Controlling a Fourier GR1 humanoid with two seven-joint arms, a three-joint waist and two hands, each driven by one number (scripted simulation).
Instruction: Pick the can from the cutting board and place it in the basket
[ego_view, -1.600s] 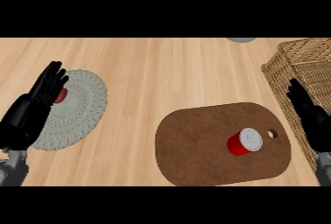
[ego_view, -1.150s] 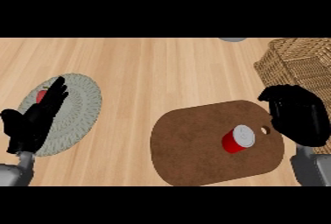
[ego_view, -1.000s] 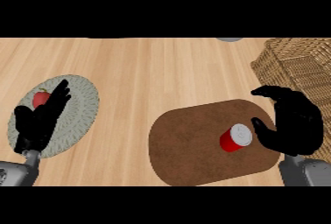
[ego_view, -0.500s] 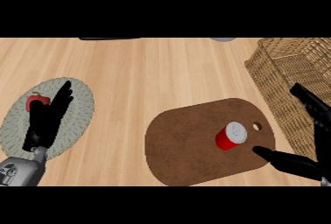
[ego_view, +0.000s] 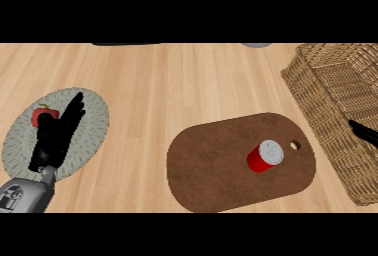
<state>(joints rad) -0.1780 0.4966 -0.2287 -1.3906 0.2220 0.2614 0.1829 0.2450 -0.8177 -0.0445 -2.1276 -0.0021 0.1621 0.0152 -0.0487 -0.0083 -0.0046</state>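
A red can (ego_view: 263, 156) with a silver top stands on the dark brown cutting board (ego_view: 214, 170), near its right end and beside the handle hole. The woven wicker basket (ego_view: 334, 100) sits to the right of the board. My right hand (ego_view: 363, 132) shows only as black fingers at the right edge, over the basket's wall, well apart from the can. My left hand (ego_view: 57, 134) is open with straight fingers, held edge-on over a round pale mat at the left.
The round woven mat (ego_view: 87, 125) at the left carries a small red fruit (ego_view: 40, 116), partly hidden by my left hand. A grey object (ego_view: 256, 44) and a dark strip (ego_view: 124, 44) show at the counter's far edge.
My right hand has pulled away from beside the can to the right edge, mostly out of view. The left hand has turned edge-on over the mat. The can still stands on the board.
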